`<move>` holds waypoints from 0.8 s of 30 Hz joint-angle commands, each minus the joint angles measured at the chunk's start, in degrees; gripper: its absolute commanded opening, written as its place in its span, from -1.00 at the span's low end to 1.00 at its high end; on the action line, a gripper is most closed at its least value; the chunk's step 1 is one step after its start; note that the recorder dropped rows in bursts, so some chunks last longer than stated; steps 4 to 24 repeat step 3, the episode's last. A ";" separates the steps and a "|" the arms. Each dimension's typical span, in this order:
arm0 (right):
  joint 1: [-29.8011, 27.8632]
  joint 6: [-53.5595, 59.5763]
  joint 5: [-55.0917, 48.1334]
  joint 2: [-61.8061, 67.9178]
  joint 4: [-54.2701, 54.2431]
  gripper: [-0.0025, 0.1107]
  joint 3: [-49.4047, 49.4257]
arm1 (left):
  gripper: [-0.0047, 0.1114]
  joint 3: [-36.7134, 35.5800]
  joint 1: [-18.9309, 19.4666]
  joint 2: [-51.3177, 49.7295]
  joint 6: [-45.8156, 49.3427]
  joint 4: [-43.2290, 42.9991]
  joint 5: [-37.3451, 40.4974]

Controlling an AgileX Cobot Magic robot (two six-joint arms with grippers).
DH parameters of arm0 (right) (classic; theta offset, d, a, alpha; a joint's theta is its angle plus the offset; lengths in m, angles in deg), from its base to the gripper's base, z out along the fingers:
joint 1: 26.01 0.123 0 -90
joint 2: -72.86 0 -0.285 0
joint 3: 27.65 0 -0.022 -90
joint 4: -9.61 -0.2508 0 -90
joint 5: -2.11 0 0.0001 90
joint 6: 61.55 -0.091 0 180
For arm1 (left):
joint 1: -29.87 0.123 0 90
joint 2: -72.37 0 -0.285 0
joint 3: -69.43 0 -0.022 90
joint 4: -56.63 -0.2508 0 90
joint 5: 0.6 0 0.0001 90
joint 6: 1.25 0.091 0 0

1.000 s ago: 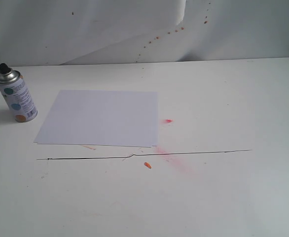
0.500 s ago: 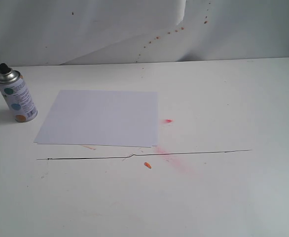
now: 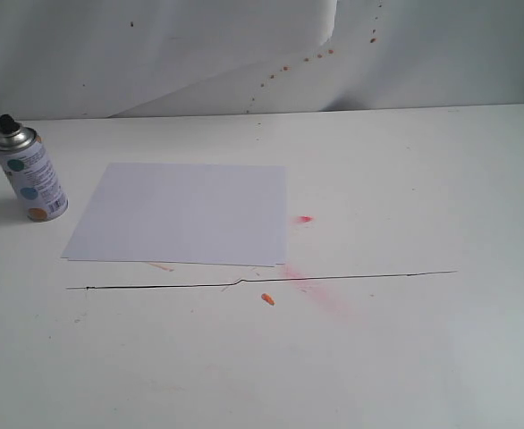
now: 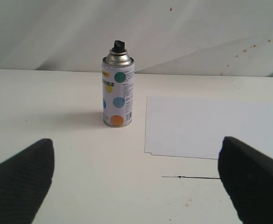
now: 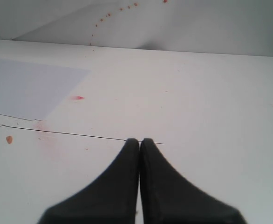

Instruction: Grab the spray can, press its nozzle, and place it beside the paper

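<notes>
The spray can (image 3: pixel 30 175) stands upright at the table's far left, its black nozzle (image 3: pixel 6 121) on the silver dome. The left wrist view shows the same can (image 4: pixel 118 91) with its nozzle (image 4: pixel 119 45) ahead of my left gripper (image 4: pixel 139 179), which is open wide with nothing between its black fingers (image 4: pixel 20 179). The white paper (image 3: pixel 183 213) lies flat just right of the can, also in the left wrist view as the paper (image 4: pixel 211 126). My right gripper (image 5: pixel 139 142) is shut and empty, over bare table right of the paper (image 5: pixel 27 86). Neither gripper shows in the exterior view.
A thin black line (image 3: pixel 262 281) crosses the table in front of the paper. Pink and orange paint marks (image 3: pixel 302 279) stain the table near the paper's right corner. A creased white backdrop (image 3: pixel 244 54) hangs behind the table.
</notes>
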 commanded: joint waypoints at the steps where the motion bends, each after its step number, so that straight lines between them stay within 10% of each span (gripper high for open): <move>1: -0.37 -0.10 0.01 -0.33 0.30 -0.96 0.20 | 0.61 -0.27 -0.31 0.25 -0.05 0.03 -0.41; 24: -0.37 -0.10 0.01 -0.33 0.30 -0.96 0.20 | 0.61 -0.27 -0.31 0.25 -0.05 0.03 -0.41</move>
